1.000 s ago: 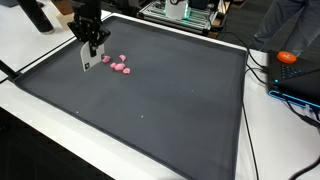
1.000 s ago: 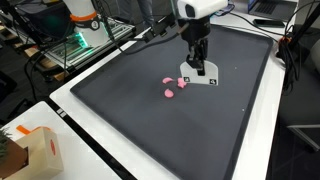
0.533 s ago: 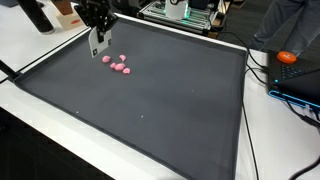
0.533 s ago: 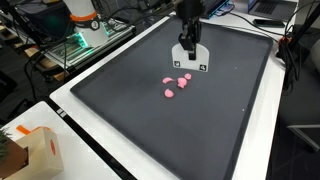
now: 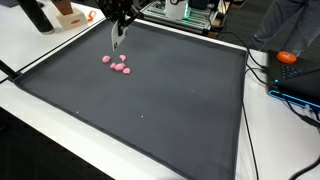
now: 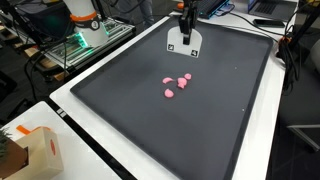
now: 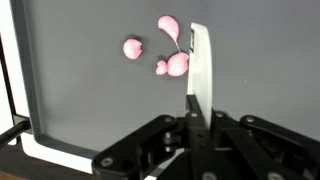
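Bright, even, shadowless indoor light

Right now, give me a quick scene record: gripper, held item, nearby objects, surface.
gripper: shut on a white card
card pose: hangs below the fingers; edge-on in the wrist view
nearest objects: pink pieces, a small loose cluster
card vs pieces: apart, not touching
surface: dark mat, pieces lie on it

The card (image 6: 184, 44) is white with black corner marks. The pieces (image 6: 177, 84) are pink, the mat (image 6: 200, 125) dark grey, the tool (image 6: 186, 31) black.
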You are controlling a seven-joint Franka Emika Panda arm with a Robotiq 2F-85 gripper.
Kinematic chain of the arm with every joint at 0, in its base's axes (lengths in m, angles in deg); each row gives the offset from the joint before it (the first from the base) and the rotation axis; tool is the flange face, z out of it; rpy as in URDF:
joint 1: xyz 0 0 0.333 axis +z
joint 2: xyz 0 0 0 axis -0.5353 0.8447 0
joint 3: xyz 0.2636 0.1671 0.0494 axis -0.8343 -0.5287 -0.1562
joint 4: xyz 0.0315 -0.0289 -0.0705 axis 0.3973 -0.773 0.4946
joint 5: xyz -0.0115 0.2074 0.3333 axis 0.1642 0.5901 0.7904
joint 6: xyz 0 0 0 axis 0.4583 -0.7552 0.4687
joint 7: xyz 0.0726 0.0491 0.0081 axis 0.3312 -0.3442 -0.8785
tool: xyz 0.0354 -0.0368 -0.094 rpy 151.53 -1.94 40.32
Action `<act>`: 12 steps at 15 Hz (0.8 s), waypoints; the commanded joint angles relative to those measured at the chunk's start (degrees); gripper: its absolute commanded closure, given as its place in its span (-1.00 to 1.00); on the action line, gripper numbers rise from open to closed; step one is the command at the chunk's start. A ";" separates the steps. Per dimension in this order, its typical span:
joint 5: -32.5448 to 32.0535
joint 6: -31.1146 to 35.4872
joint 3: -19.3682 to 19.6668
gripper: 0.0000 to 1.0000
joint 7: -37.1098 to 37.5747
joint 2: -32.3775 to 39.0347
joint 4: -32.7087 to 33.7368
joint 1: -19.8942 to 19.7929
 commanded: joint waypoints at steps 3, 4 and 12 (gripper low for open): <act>-3.90 -7.67 -2.06 0.98 5.20 1.66 1.82 2.77; -4.18 -8.19 -2.39 0.98 5.40 2.18 2.16 3.12; -7.70 -11.73 -2.95 0.98 6.26 9.71 7.99 6.04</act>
